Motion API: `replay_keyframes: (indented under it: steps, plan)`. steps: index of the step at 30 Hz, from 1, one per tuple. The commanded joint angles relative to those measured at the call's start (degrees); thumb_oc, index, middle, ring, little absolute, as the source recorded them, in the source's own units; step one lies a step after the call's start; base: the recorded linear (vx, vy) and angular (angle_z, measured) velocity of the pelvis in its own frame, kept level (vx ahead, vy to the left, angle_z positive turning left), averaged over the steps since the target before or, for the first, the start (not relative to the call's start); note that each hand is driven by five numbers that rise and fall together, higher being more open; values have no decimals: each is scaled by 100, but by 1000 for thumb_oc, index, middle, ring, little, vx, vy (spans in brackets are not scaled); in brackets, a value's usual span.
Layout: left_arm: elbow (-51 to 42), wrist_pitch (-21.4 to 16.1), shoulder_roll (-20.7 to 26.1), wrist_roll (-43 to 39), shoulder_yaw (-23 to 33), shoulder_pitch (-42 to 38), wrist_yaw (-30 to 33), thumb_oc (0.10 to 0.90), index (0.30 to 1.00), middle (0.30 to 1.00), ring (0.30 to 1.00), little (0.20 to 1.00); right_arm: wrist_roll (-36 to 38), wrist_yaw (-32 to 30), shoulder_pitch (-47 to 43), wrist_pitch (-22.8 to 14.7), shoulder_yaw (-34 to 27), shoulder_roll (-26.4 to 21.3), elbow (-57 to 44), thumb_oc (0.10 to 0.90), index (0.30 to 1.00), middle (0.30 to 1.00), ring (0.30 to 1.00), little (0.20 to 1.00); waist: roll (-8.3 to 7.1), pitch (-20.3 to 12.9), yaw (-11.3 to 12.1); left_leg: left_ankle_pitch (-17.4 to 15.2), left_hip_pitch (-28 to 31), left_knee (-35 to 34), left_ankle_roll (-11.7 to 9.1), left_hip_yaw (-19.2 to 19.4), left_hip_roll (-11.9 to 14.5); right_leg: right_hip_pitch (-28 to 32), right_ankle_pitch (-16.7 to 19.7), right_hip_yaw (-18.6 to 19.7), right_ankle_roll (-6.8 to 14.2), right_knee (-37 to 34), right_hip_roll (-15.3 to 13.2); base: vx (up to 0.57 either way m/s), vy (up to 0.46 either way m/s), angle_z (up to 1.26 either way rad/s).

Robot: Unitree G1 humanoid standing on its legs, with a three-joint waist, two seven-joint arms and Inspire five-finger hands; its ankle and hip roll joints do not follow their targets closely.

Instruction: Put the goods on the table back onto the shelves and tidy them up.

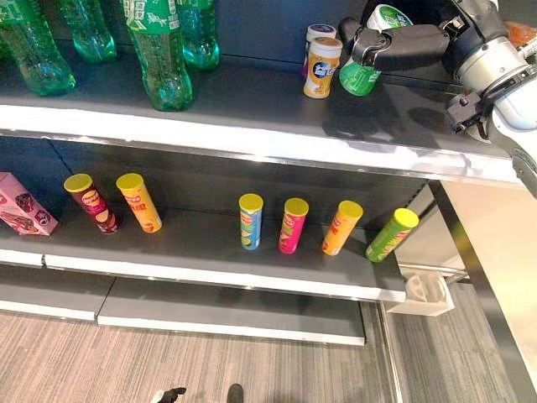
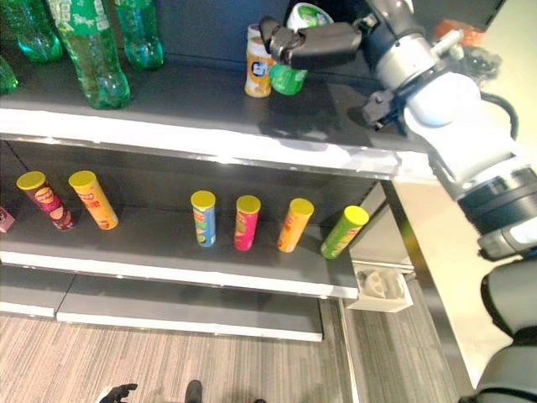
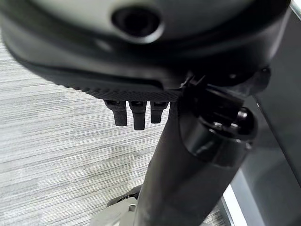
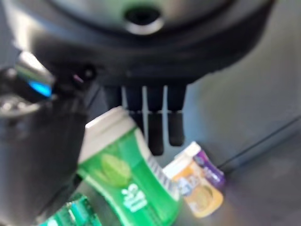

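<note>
On the top shelf (image 1: 252, 117), my right hand (image 1: 403, 46) gripped one green tub (image 1: 362, 75) with a white lid, its fingers curled round the tilted body, the base close to the dark, smooth shelf board. Just beside it: two small round tubs, one orange (image 1: 321, 69), one purple (image 1: 317, 34) behind it. Further left: green plastic bottles (image 1: 159, 59), ribbed. On the lower shelf (image 1: 210, 243): six tall tubes with yellow lids (image 1: 251, 221), leaning; one pink box (image 1: 21, 204) at the left end. My left hand (image 3: 136, 113) hung over grey striped carpet (image 3: 56, 141), fingers relaxed, holding nothing.
</note>
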Motion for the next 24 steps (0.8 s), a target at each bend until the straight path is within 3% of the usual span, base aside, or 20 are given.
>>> replay_keyframes:
  steps: [1,8,24]
  plan:
    - [169,-30,231,30,-181,-139,-41,800,900,900,900,900,318,-170,-632,-309,-466,-17,142,400,300,300,300,300,-259,-279,231,-557,312,35,-572,463,608,-89,0,-94,408,42,-359,0,0,0]
    - [126,-39,248,-47,-164,-206,4,800,900,900,900,900,235,-44,-750,-240,-198,248,259,400,300,300,300,300,-313,-250,271,-556,264,35,-573,454,601,-118,19,-134,416,42,-379,1,-2,0]
    - [-67,-72,234,-81,-219,-285,-10,800,900,900,900,900,159,307,-878,-158,438,81,114,400,300,300,300,300,-377,-150,258,-562,267,35,-575,404,598,-104,11,-213,428,42,-394,-1,0,3]
